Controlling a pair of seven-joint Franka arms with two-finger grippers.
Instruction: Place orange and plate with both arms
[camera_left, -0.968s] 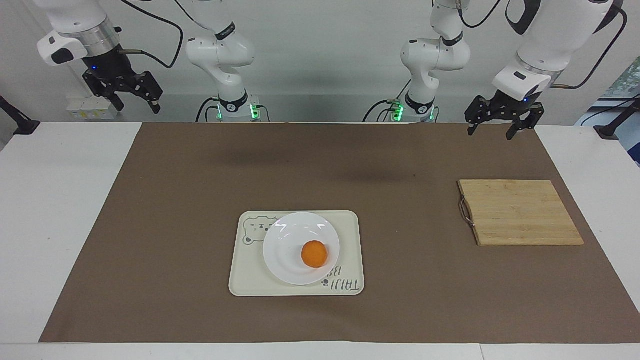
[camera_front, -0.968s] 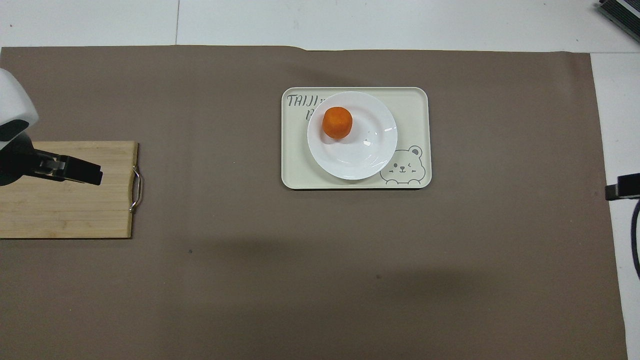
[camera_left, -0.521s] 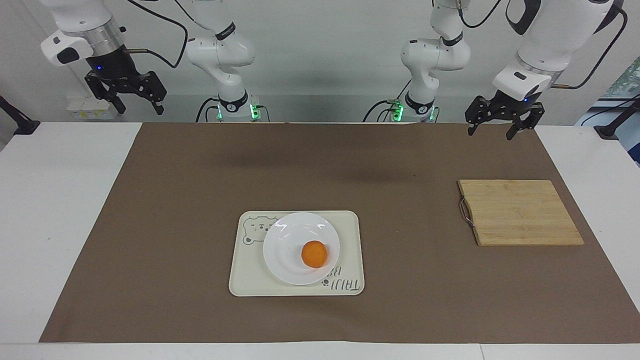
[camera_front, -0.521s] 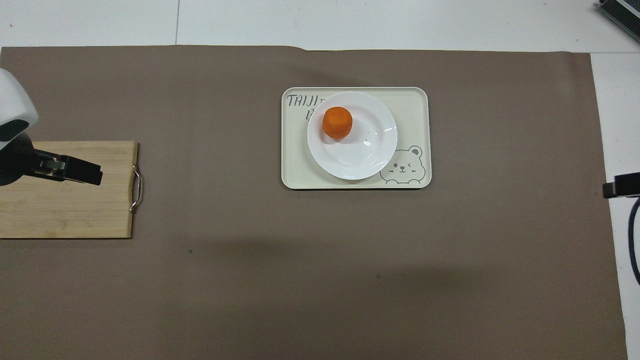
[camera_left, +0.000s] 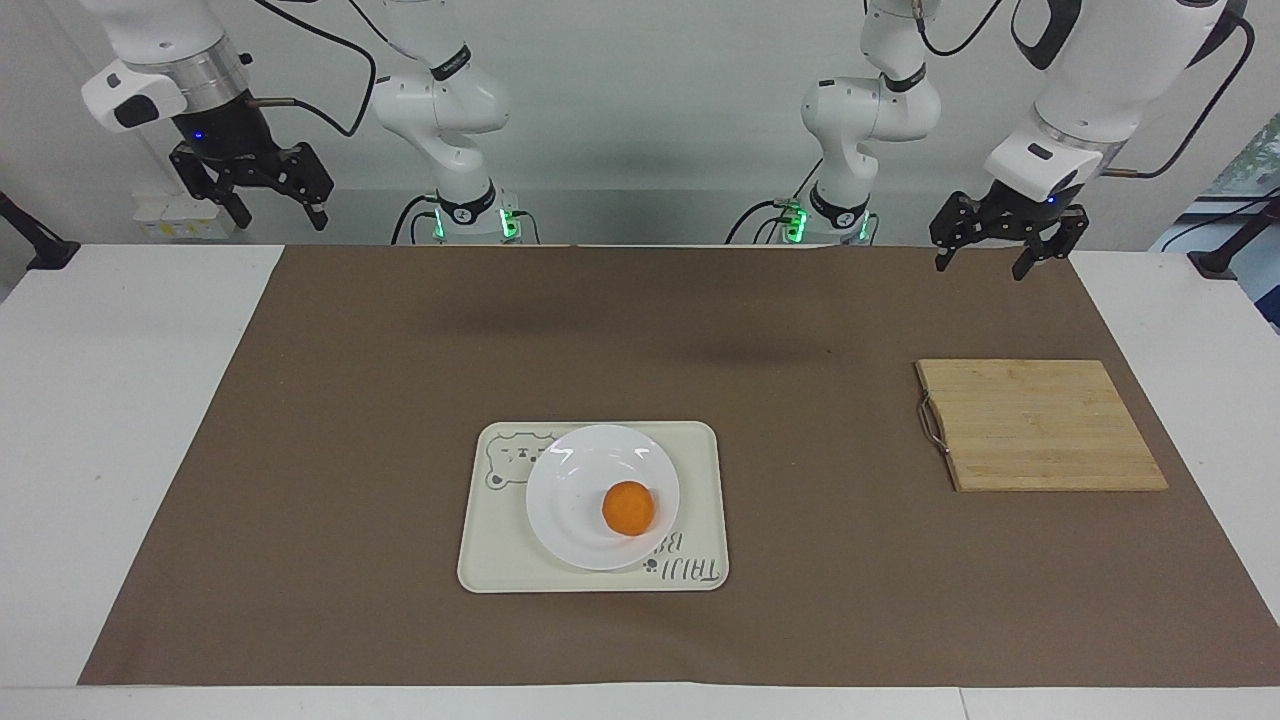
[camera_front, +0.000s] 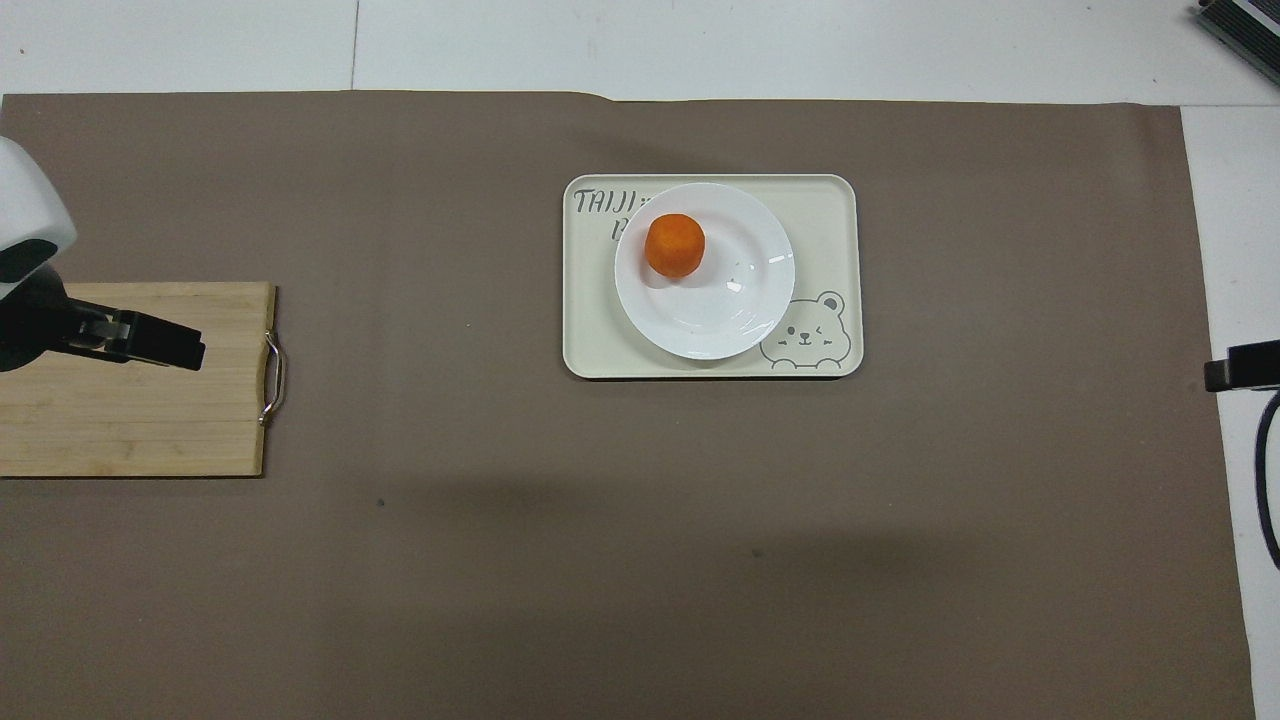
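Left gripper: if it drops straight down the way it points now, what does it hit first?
Probably the cutting board: the overhead view shows the open left gripper over it, though the facing view leaves depth unclear; otherwise the brown mat.

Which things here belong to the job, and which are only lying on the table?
For the job:
- orange, on the plate
- plate, on the tray
- left tool, open, raised
- right tool, open, raised

Only lying there:
- tray
- wooden cutting board
- brown mat
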